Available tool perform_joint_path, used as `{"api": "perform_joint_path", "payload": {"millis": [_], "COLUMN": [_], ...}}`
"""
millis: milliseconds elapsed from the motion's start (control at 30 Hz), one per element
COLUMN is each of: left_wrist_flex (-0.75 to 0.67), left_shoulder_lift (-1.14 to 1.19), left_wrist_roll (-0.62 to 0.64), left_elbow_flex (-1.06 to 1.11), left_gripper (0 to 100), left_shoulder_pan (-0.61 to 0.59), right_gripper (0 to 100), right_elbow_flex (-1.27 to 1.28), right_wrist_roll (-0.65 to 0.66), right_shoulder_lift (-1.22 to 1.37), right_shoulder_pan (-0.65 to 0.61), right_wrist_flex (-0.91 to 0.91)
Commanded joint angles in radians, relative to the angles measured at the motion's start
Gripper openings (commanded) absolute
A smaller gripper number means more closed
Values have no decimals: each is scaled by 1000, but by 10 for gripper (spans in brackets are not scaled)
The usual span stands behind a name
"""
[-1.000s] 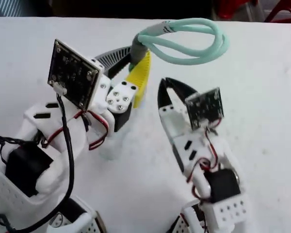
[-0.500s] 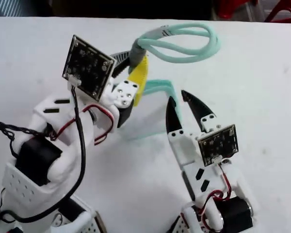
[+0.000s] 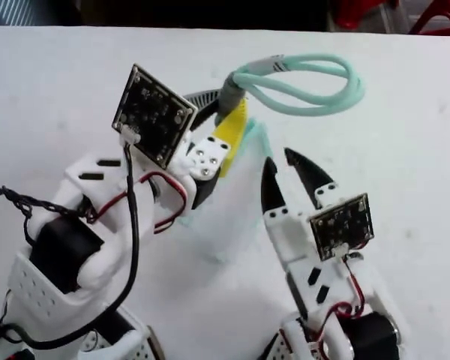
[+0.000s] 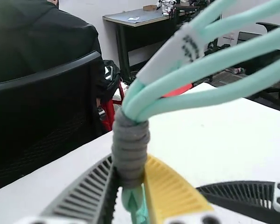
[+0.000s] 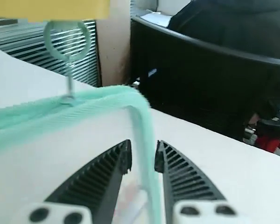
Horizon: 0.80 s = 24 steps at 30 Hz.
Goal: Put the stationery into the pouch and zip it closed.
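My left gripper (image 3: 223,112) is shut on the grey wrap (image 3: 229,88) of a mint cord loop (image 3: 307,82), with its yellow finger (image 3: 232,131) on one side and its grey ribbed finger (image 3: 199,97) on the other. In the left wrist view the grey wrap (image 4: 129,149) sits clamped in the left gripper (image 4: 130,189), and the cord (image 4: 200,70) fans out beyond it. The clear pouch hangs below with its mint edge (image 3: 253,142) showing. My right gripper (image 3: 286,171) is open, and its black fingers straddle the pouch's mint edge (image 5: 147,144). A mint zipper ring (image 5: 65,32) hangs under the yellow finger (image 5: 60,7).
The white table (image 3: 405,150) stretches free to the right and far side, ending at a dark back edge. Both arm bases crowd the near edge. A black chair (image 4: 46,116) and a dark desk (image 4: 135,23) stand beyond the table.
The left gripper has carried the cord and pouch to the right and toward the near edge. The right arm has drawn back toward the near edge, and its fingers have spread.
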Motion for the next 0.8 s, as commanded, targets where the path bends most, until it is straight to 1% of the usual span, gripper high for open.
{"api": "perform_joint_path", "payload": {"millis": [0,133,200,333,400,467,533,700,767], "left_wrist_flex": [-35,-46,-46,-84,-120,-150,-161,-123,-101], "left_shoulder_lift": [-2,-2,-1,-2,-4,-8,-10,-10,-10], "left_wrist_roll": [-9,-9,-9,-9,-9,-9,-11,-15,-15], "left_elbow_flex": [-8,-6,-5,52,103,150,176,186,186], "left_gripper": [22,22,22,23,23,23,23,23,23], "left_shoulder_pan": [16,16,16,16,16,18,30,79,93], "right_gripper": [87,88,103,228,272,276,276,276,276], "right_elbow_flex": [-124,-193,-216,-229,-230,-227,-222,-264,-278], "right_wrist_roll": [0,-8,-51,-150,-206,-227,-216,-229,-279], "right_shoulder_lift": [-8,-8,-7,-1,-1,-1,-1,-8,-1], "right_shoulder_pan": [-71,-120,-156,-174,-174,-170,-168,-127,-119], "right_wrist_flex": [85,153,180,202,189,143,108,44,39]}}
